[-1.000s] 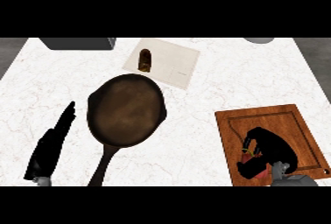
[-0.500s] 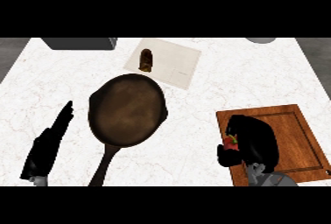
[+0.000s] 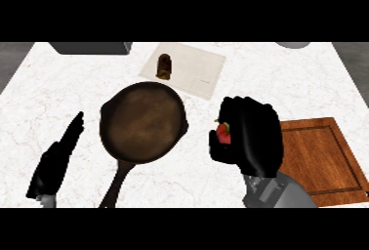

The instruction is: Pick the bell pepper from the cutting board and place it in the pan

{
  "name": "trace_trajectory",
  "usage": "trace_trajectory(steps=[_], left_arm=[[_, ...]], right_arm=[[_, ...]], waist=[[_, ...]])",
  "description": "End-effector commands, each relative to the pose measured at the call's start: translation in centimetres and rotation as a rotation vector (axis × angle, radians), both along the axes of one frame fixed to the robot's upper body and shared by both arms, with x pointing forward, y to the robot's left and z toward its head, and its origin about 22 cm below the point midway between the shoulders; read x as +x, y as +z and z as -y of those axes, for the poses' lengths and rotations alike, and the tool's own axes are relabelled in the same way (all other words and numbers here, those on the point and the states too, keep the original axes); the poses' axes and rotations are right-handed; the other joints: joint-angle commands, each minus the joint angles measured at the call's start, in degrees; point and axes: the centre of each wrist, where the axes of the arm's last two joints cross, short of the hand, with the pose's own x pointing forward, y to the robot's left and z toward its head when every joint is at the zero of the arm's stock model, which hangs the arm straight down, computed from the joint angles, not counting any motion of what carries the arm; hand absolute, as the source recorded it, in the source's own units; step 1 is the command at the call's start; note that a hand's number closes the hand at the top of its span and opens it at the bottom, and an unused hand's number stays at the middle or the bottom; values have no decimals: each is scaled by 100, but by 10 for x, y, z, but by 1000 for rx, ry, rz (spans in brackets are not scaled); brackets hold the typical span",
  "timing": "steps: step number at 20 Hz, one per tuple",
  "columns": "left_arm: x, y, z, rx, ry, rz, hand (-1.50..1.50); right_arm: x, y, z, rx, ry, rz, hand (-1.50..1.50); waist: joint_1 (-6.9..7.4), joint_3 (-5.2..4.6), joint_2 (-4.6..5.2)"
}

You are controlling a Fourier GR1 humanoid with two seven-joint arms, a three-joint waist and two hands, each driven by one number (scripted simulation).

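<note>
Between pan (image 3: 143, 124) and cutting board (image 3: 320, 161), right robot hand (image 3: 249, 136) clasps bell pepper (image 3: 224, 133).

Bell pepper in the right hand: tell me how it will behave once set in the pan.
The bell pepper looks rounded and glossy, so it may roll or slide on the pan's smooth base. It seems small inside the right hand, so probably light.

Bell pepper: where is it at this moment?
In the head view, the bell pepper is held in the right hand, above the counter between the pan and the cutting board.
</note>
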Motion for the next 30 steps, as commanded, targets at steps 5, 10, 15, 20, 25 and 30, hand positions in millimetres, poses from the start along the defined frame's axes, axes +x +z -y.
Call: trace_trajectory(steps=[5,10,15,20,25,30], left_arm=[[-8,-9,-4,7,-8,18,0],[9,10,5,5,-64,-1,0],[22,10,12,8,-63,14,0],[14,4,33,-8,-107,26,0],[23,6,41,5,-159,43,0],[33,23,40,-3,-158,53,0]], right_arm=[[43,26,-59,142,106,-6,150],[87,0,-73,238,76,-44,150],[105,-20,-89,276,100,-98,150],[126,-39,-87,202,77,-184,150],[127,-51,-85,201,124,-351,150],[130,-69,-62,552,-16,-476,-150]], waist=[[134,0,33],[240,4,70],[349,0,107],[569,-1,156],[833,-1,253],[880,19,289]])
